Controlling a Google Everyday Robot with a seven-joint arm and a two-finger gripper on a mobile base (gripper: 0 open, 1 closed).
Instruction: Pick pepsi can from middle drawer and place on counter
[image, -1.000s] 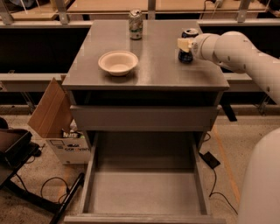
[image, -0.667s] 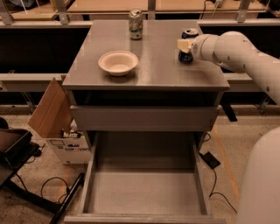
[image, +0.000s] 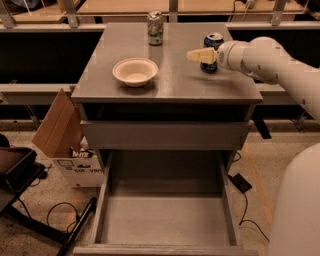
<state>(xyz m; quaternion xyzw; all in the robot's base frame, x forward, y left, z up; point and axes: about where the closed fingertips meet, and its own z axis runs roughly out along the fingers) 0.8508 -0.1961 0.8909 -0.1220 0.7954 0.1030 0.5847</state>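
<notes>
The pepsi can (image: 212, 56), dark blue with a silver top, stands upright on the counter (image: 170, 80) near its right edge. My gripper (image: 199, 55) hangs just in front of and to the left of the can, pale fingers pointing left, open and holding nothing. The white arm reaches in from the right. The middle drawer (image: 165, 220) is pulled out below the cabinet front, and its grey floor is bare.
A white bowl (image: 135, 71) sits on the counter's left half. A green-and-white can (image: 155, 27) stands at the counter's back edge. A cardboard box (image: 65, 145) and cables lie on the floor to the left. A closed drawer front (image: 165, 135) sits above the open one.
My gripper has opened at the pepsi can, which stays standing in the same spot on the counter.
</notes>
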